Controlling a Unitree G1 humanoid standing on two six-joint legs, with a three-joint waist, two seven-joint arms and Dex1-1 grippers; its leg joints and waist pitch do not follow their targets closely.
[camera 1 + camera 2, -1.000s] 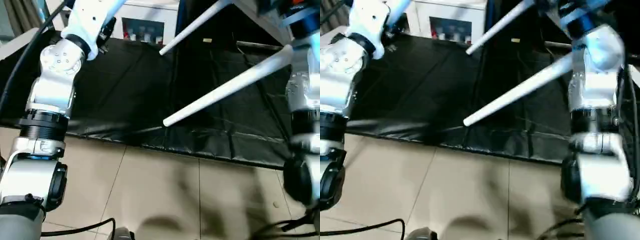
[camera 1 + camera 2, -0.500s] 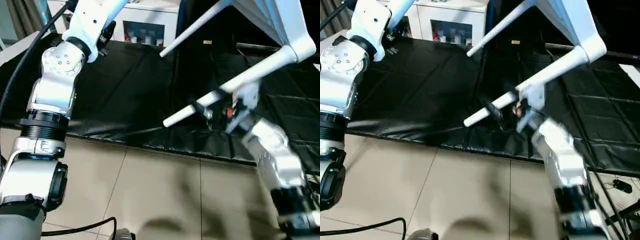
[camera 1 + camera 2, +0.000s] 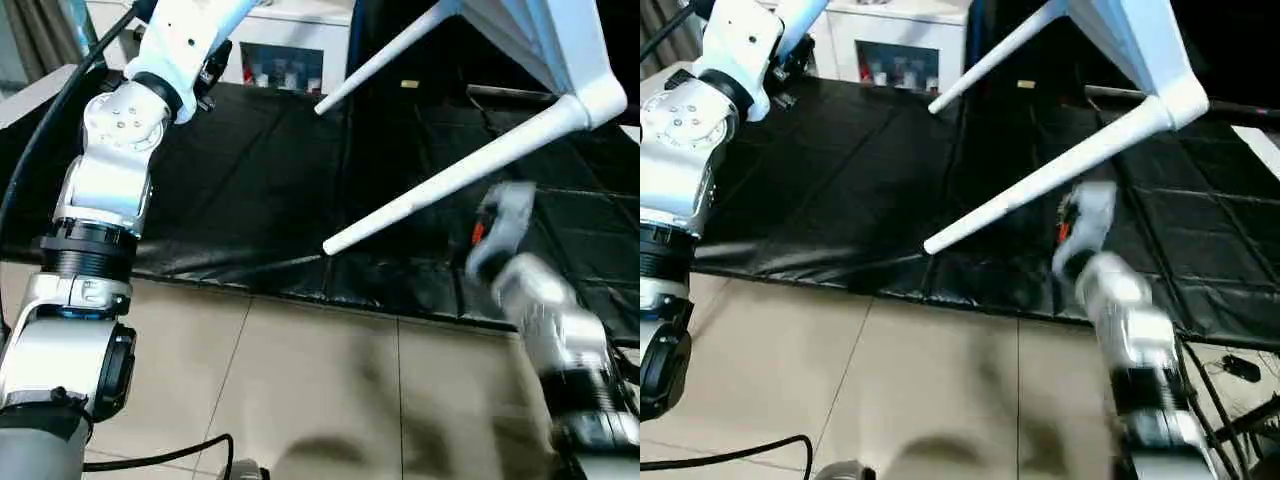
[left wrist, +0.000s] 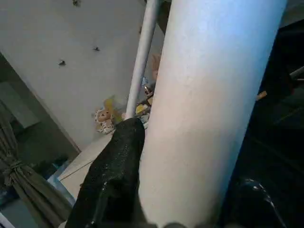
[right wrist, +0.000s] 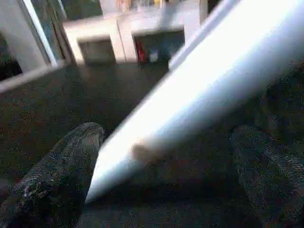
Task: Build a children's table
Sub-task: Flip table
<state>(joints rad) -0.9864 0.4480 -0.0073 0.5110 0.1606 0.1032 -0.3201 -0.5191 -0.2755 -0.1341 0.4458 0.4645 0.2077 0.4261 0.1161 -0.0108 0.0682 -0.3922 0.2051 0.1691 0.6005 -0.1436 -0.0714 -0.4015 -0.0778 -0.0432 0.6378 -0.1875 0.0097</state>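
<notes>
The children's table hangs tilted over the mat, its white top (image 3: 560, 35) at the upper right. One white leg (image 3: 450, 180) runs from a corner socket (image 3: 598, 100) down to its tip (image 3: 330, 243). A second leg (image 3: 385, 55) slants behind it. My left arm (image 3: 110, 180) rises out of the top left. In the left wrist view my left gripper (image 4: 190, 156) is shut on a thick white leg, with a black finger (image 4: 116, 175) against it. My right gripper (image 3: 497, 215) is below the near leg and apart from it. Its fingers (image 5: 61, 175) stand open, the leg's tip (image 5: 190, 95) beyond them.
A black mat (image 3: 250, 180) covers the work table under the children's table, with beige tiles (image 3: 300, 380) in front of it. A white glass-door cabinet (image 3: 290, 55) stands at the back. Black cables (image 3: 170, 458) lie on the tiles near me.
My right arm swung in to the near leg's lower end half a second ago, then drew back down and to the right, off the leg. The left arm and the table have held still.
</notes>
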